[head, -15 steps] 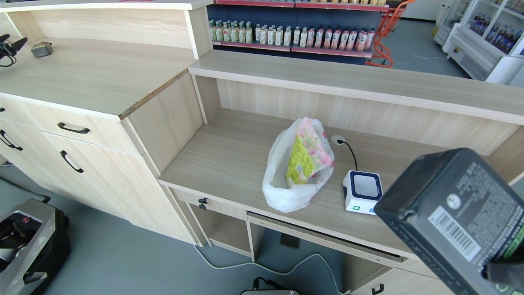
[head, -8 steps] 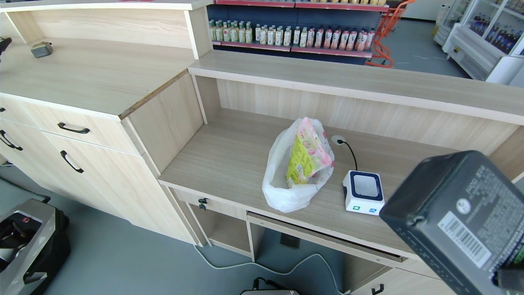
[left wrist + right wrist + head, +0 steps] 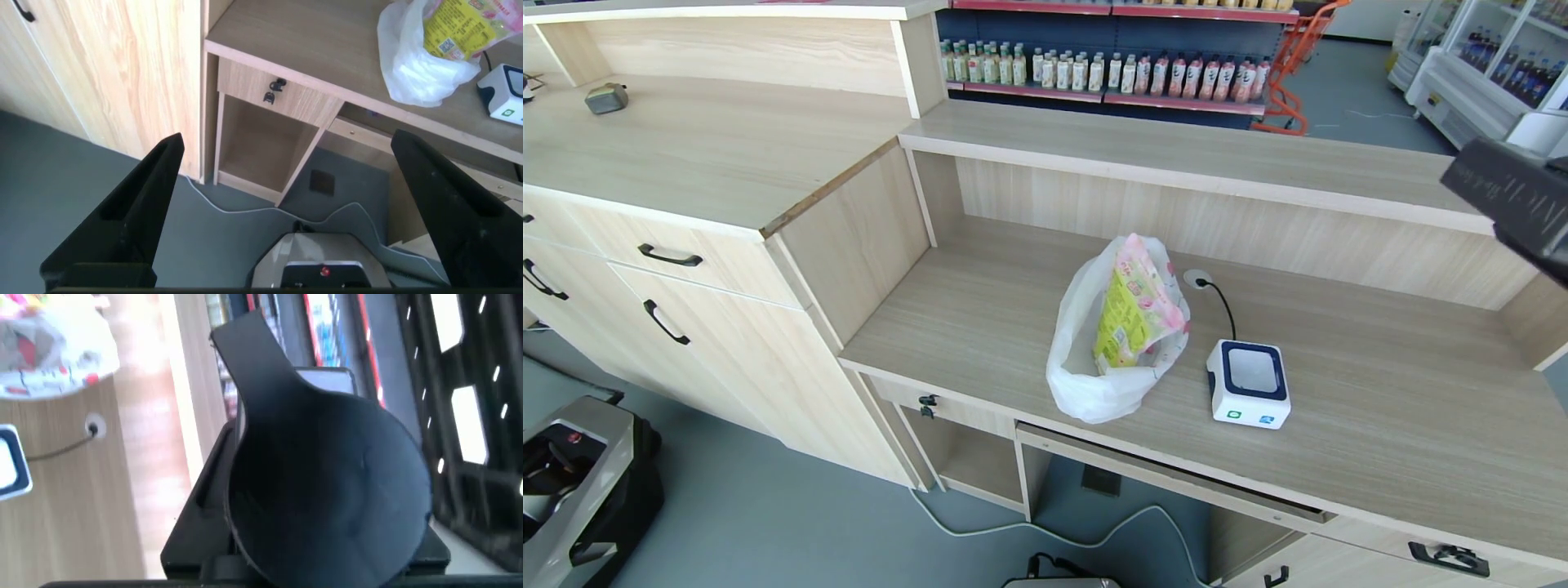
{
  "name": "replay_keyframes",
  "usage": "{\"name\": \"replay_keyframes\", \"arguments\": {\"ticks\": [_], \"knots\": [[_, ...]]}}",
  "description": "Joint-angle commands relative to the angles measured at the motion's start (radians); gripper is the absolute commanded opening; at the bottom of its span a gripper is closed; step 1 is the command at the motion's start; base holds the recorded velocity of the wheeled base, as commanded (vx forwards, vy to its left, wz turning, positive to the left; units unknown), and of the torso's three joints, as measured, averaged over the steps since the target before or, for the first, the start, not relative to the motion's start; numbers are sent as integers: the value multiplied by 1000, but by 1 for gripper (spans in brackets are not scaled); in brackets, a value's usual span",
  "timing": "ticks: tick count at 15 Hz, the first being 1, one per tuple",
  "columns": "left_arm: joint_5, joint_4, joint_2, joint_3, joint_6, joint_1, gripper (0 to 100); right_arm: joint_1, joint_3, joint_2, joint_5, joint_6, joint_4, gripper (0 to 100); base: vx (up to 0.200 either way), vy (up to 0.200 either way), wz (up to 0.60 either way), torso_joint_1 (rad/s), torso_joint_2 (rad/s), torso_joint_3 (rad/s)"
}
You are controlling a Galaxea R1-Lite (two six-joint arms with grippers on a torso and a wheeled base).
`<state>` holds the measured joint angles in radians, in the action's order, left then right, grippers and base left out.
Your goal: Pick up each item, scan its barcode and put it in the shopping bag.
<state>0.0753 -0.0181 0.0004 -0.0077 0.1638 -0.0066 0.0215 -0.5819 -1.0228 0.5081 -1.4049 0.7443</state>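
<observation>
A white shopping bag stands near the middle of the worktop, close to its front edge. A yellow-green and pink packet sits upright in it, its printed label too small to read. Just beside the bag, toward the right, a white scanner with a dark-rimmed window sits at the front edge. It has a small green sticker and a small blue one on its front face. Its black cable runs to a round hole nearer the back edge.

The right claw grips a black box, holding it aloft past the worktop's back right corner. Pale lettering runs along the box's side, illegible. The left claw hangs with fingers spread wide and nothing in them, in front of the worktop, higher than its top.
</observation>
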Motion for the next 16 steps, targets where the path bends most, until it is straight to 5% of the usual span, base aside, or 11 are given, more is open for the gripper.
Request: {"name": "replay_keyframes", "arguments": {"ticks": [1, 6, 11, 14, 16], "knots": [[0, 0, 0, 0, 0, 0, 100, 347, 90, 59, -244, 363, -2, 0, 0, 0, 0, 0, 0, 0], [0, 0, 0, 0, 0, 0, 100, 390, 120, 23, -260, 606, -9, 0, 0, 0, 0, 0, 0, 0], [0, 0, 0, 0, 0, 0, 100, 393, 103, 6, -276, 707, -144, 0, 0, 0, 600, 3, 2, 3], [0, 0, 0, 0, 0, 0, 100, 311, -1, -100, -215, 1317, -364, 0, 0, 0, 0, 0, 0, 0], [0, 0, 1, 0, 0, 0, 100, 299, -19, -194, -194, 1592, -390, 0, 0, 0, 0, 0, 0, 0]]}}
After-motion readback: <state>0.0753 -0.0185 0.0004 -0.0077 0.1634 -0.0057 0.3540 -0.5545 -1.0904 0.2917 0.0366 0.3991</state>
